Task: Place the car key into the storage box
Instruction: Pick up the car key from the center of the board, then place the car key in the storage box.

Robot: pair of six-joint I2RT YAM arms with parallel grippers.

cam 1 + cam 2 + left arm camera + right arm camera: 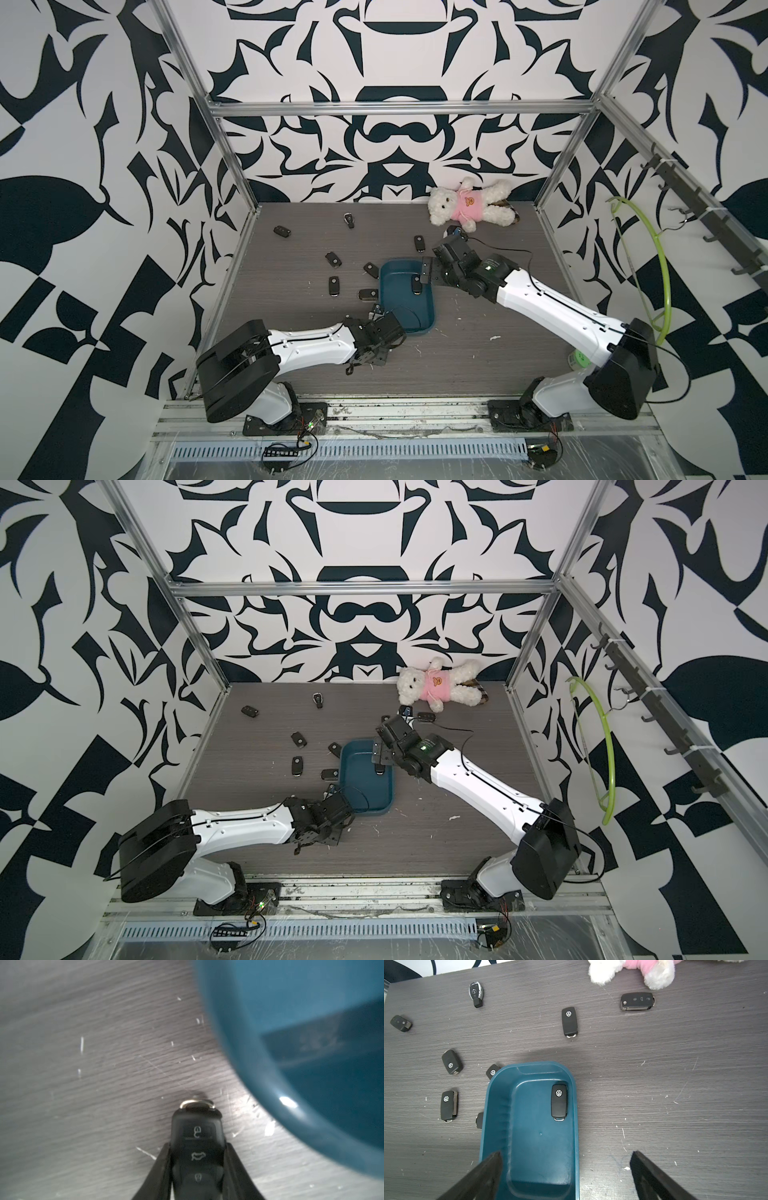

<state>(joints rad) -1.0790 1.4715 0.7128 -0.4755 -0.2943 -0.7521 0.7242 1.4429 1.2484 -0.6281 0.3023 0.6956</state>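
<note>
In the left wrist view a black car key point(197, 1124) with white button icons sits between my left gripper's point(197, 1145) two fingers, which press on its sides. It is over the grey table, just outside the rounded corner of the teal storage box point(311, 1064). In both top views the left gripper point(376, 309) is at the box's point(405, 307) near left side. My right gripper point(565, 1154) is open and empty above the box's point(533, 1147) far right part. One black key point(559, 1101) lies inside the box.
Several black key fobs lie scattered on the table left of and behind the box, such as one point(333, 286) and another point(281, 231). Two fobs point(492, 1072) touch the box's left wall. A white teddy bear point(469, 203) in a pink top lies at the back right.
</note>
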